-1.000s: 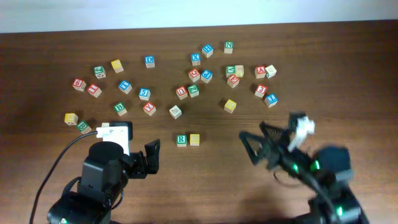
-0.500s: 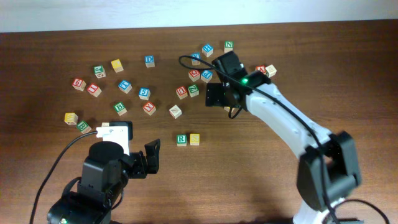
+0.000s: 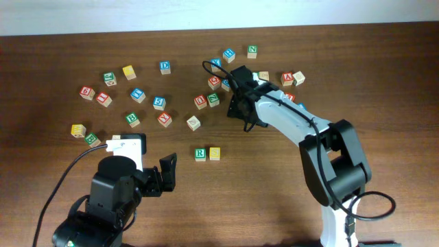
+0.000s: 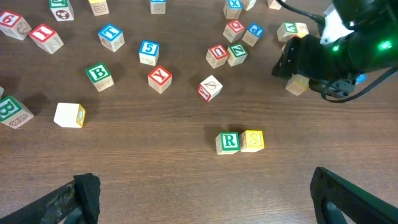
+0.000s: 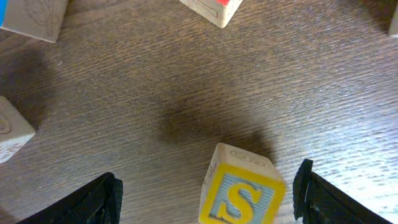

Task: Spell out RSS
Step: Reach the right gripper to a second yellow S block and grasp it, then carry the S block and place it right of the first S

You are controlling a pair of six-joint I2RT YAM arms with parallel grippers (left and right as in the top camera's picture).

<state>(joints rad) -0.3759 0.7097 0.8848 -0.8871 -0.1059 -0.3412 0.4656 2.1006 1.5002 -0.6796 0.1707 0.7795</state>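
The R cube is sitting near the middle of the bench, with a yellow cube close to its right side. The left wrist view is showing this pair closer, green R upward. The yellow cube's letter is reading only faintly there.

The right tool is reaching in among the loose letter cubes farther back. From overhead its body is covering what lies beneath it. The right wrist view is showing the hidden part: an S cube, yellow S toward the camera, is standing on the bench between the two fingers. Both fingers are closing around the cube but still clear of it, so this tool is gripping nothing yet. The left wrist view is catching only part of a cube under that tool.

The left tool is hanging over the front-left of the bench. Its fingers are spread, with nothing between them, and the R cube is lying ahead of them, untouched.
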